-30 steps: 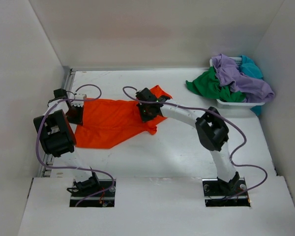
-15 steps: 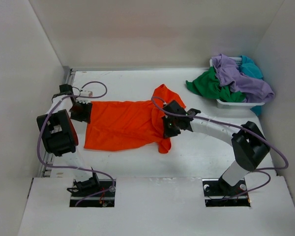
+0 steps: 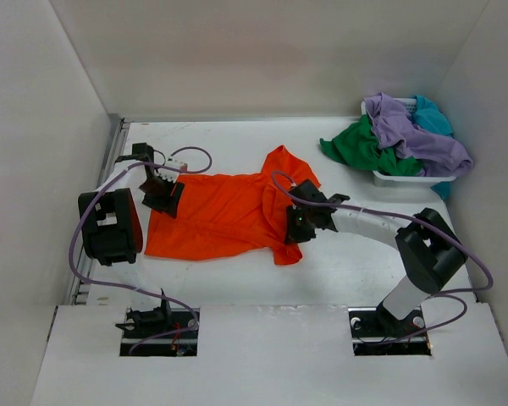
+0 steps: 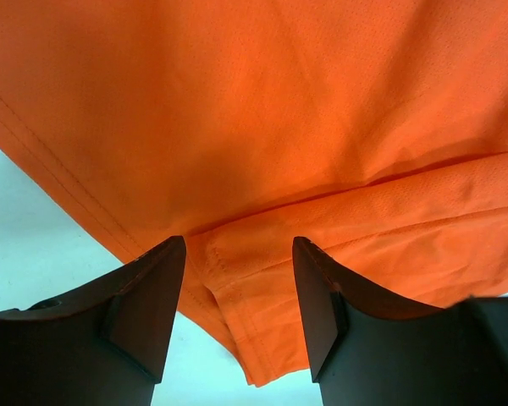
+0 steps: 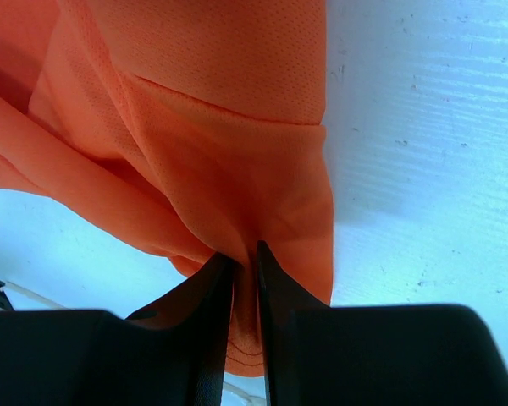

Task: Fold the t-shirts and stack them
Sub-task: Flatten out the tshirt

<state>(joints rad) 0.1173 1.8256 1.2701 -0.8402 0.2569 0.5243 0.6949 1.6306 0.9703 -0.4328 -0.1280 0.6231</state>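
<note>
Though half-buried, perhaps three t-shirts in basket

Setting: robot laboratory test cell. White tabletop boxed in by plain white panels. Left arm and right arm, cabled, bolted at its near edge.

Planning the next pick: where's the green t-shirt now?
Top view, far right of the table: the green t-shirt drapes over the left side of the white basket, against the lavender t-shirt.
</note>
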